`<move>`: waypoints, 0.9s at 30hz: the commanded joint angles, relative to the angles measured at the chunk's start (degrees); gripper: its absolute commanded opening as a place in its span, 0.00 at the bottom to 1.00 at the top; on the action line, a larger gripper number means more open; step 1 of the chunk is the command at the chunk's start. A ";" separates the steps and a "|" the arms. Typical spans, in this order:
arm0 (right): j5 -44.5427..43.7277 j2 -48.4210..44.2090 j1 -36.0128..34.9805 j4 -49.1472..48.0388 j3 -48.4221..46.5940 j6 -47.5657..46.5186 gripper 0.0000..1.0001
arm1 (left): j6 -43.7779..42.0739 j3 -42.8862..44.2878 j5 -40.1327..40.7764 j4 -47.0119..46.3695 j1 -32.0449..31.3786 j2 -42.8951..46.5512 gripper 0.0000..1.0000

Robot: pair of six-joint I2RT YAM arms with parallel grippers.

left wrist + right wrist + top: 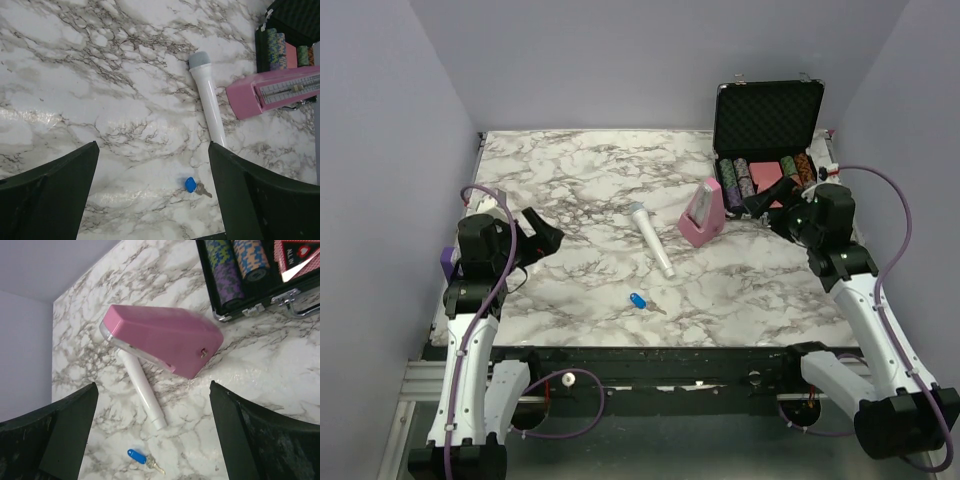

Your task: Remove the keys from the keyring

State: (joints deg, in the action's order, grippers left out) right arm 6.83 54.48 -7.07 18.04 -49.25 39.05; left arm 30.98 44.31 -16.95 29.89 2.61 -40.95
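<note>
Key (637, 300), blue head, lies flat on the bench (570, 170) close to the front edge, about 6 o'clock from bench centre in the top view. Silver metal touches the head on its 4 o'clock side. The keyring (201, 189) and the blade are too small to tell apart. Neither tool touches them.

Left tool (542, 236) at 9 o'clock, above the bench, jaws spread wide, nothing between them. Right tool (763, 203) at 2 o'clock, jaws likewise wide apart and empty, just beside the pink metronome (702, 214).

White microphone (652, 240) lies flat at centre, grey head toward 11 o'clock, tail end near the key but apart from it.

Open black case (767, 110) holding poker chips (740, 180) sits in the far 1 o'clock corner.
</note>
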 commanded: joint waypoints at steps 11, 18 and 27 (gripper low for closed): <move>10.39 -1.66 -1.89 8.33 -3.40 2.61 1.00 | 4.88 -3.27 -5.80 0.89 0.29 3.16 0.99; 14.26 -0.51 -2.51 8.94 -1.46 2.36 1.00 | 2.07 -4.42 0.38 -0.80 -15.14 -1.85 0.99; 20.58 4.85 -2.69 9.82 -2.78 -0.46 1.00 | 2.24 -5.55 6.32 -7.11 -31.79 -11.07 0.94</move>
State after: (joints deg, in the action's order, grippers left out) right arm 22.00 57.21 -9.39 25.67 -51.20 40.56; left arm 33.89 40.29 -13.65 27.51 -26.79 -48.73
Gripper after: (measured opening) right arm 0.998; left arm 0.955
